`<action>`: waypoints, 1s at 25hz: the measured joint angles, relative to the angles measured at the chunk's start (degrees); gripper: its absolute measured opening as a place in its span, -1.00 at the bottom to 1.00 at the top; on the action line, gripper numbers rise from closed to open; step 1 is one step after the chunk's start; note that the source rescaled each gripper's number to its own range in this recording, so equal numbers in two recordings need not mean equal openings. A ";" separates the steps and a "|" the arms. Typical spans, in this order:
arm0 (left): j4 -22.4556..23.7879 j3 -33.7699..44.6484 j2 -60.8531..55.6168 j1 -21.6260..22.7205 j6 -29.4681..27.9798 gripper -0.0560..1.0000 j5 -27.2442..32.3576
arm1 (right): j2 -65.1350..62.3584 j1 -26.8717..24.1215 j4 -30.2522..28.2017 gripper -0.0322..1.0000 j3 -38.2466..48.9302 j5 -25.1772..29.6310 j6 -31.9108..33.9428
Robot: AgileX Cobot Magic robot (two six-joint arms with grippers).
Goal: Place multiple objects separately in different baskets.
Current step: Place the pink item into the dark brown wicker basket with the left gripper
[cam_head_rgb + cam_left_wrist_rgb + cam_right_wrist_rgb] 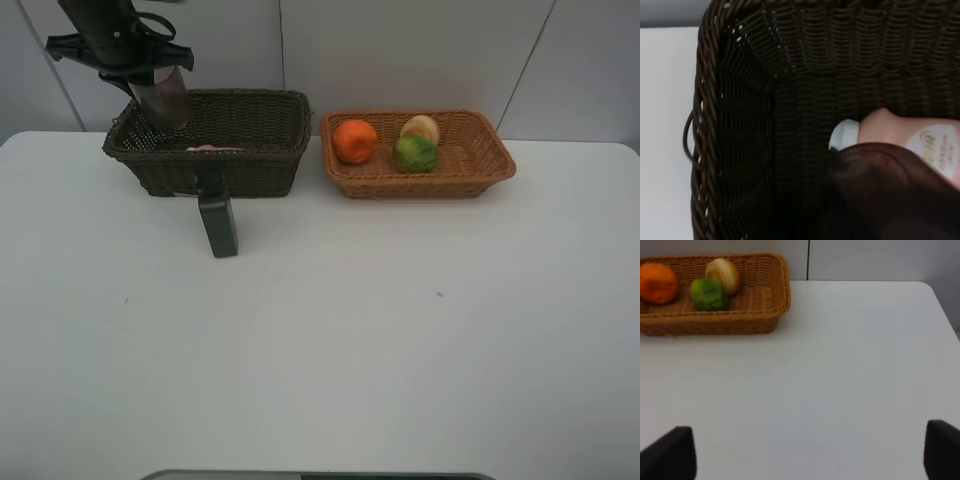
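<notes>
From the high camera, the left gripper (160,100) hung over the left end of the dark basket (250,150), clamped on a purplish cup (165,98) held above the rim. A strip of the pink bottle (205,148) showed inside that basket. The dark bottle (218,222) stood on the white table (400,330) just in front of the dark basket. The tan basket (480,170) sat beside it to the right, holding the orange (355,140), lime (415,154) and peach (420,128). The left wrist camera looked down into the dark basket (740,150), where the pink bottle (900,135) lay on the floor with its white cap (844,135) toward the end wall; the cup (870,190) filled the near foreground, partly covering the bottle. The right wrist camera showed the right gripper (810,455) spread wide and empty above bare table (840,365), well apart from the tan basket (740,322) with its orange (657,282), lime (708,293) and peach (726,274).
</notes>
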 joint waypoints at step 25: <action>4.11 -3.12 10.16 2.69 -0.59 0.63 -9.82 | 0.00 0.00 0.00 0.85 0.00 0.00 0.00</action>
